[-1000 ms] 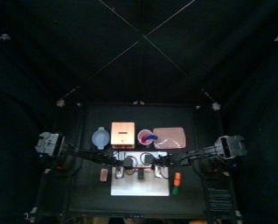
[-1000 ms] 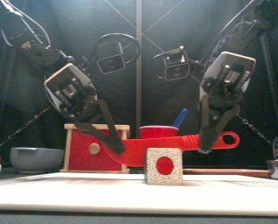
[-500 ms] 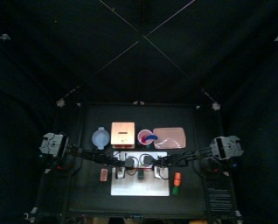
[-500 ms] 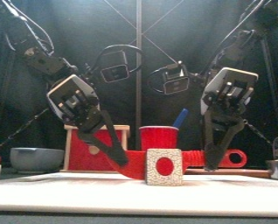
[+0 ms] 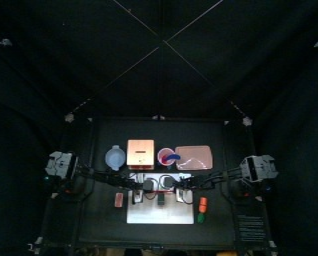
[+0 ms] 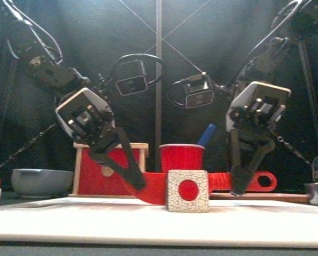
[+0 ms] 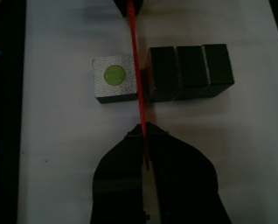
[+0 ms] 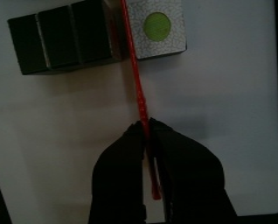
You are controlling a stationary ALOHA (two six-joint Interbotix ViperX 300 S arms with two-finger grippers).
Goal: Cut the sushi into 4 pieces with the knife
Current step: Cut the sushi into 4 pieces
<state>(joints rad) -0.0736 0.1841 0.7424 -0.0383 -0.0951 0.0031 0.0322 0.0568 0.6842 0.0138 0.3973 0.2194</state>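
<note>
Left gripper and right gripper each clamped the red knife. Its blade lay mid-frame between the detached sushi piece and the three-block roll on the white cutting board, just beyond both grippers' tips.

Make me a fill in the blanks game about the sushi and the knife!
The left gripper and right gripper hold a ___ knife. ___ sushi piece sits apart from the rest. The other ___ dark blocks are joined. They lie on a ___ cutting board.
Missing words: red, one, three, white.
</note>
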